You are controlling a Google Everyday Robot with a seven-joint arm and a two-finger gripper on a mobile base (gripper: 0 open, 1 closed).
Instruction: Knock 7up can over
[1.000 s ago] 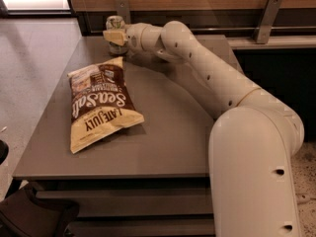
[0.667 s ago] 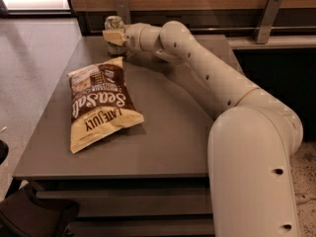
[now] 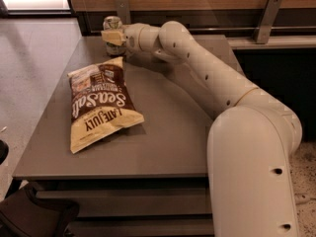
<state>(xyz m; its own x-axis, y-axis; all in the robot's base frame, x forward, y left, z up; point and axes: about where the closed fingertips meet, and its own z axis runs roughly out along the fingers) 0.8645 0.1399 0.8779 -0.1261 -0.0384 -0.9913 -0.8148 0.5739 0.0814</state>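
Observation:
The 7up can [image 3: 112, 22] stands upright at the far left back of the grey table [image 3: 173, 132]. Its silver top rim and whitish-green body show above my gripper. My gripper [image 3: 112, 36] is stretched out to the far left, right in front of the can's middle, and hides it. I cannot tell whether it touches the can. My white arm [image 3: 207, 73] reaches across the table from the lower right.
A brown and yellow chip bag [image 3: 101, 102] lies flat on the left half of the table, just in front of the can. A wooden wall with metal posts [image 3: 266, 19] runs behind the table. A dark object [image 3: 34, 216] sits on the floor at the lower left.

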